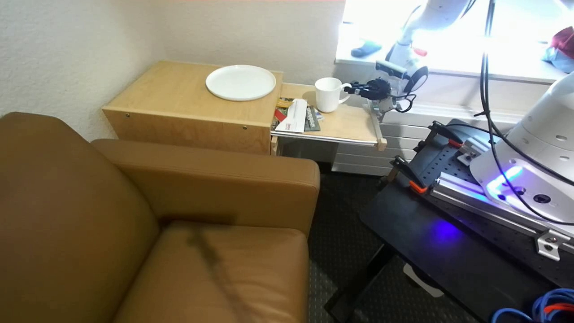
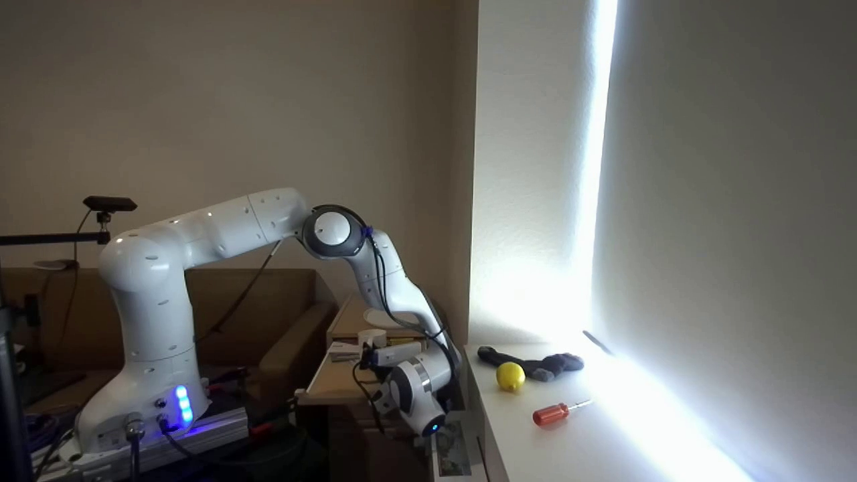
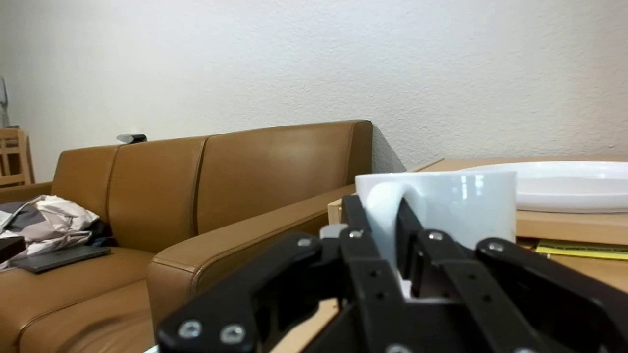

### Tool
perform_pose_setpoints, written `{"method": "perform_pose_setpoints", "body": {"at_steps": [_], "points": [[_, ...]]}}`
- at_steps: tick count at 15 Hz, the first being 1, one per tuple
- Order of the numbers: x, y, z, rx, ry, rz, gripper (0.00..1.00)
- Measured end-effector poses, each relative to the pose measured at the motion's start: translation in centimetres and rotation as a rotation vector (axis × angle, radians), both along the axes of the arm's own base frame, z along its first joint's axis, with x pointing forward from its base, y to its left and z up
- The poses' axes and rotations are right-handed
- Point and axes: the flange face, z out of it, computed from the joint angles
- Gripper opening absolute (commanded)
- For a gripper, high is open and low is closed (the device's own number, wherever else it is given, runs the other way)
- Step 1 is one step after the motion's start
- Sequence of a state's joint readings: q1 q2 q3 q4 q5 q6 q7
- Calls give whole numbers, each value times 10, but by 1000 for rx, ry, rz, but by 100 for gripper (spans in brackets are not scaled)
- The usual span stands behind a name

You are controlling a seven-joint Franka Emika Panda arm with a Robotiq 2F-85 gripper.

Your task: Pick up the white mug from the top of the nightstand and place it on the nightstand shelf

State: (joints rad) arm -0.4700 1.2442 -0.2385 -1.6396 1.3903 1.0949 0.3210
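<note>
Holds the looped handle [image 3: 385, 218] of the white mug [image 1: 327, 95] in the black gripper [image 3: 380, 206], narrowed to the handle's own thickness, with slim, flat-sided fingers [image 3: 359, 223] against both sides. Upright and near-cylindrical, gleams in smooth ceramic over the thin, light-wood nightstand shelf [image 1: 350, 123], between the pale front edge and the rear edge. Cannot tell whether touching that surface or just above it. At the front corner next to the boxy tan nightstand [image 1: 175, 92], bears flat, overlapping printed papers [image 1: 293, 116], white over dark and red. Up on the smooth wooden top, near the edge facing the shelf, carries a broad, round white plate [image 1: 241, 83] with a low rim. Just beside the nightstand's front edge, shows a padded, stitched brown leather sofa [image 1: 233, 197], and a pebbled pale wall [image 3: 270, 68] behind.
</note>
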Motion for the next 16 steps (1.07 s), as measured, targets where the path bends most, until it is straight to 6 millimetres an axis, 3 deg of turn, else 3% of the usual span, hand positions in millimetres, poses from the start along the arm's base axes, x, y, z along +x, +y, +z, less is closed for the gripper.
{"method": "perform_pose_setpoints", "body": {"at_steps": [7, 8, 9, 13, 16], "points": [[-2, 2, -21, 7, 7, 15, 4], [-2, 1, -20, 8, 5, 17, 43], [-1, 0, -20, 6, 3, 19, 44], [6, -7, -15, -22, 3, 40, 70], [23, -13, 9, -66, -2, 71, 92]]}}
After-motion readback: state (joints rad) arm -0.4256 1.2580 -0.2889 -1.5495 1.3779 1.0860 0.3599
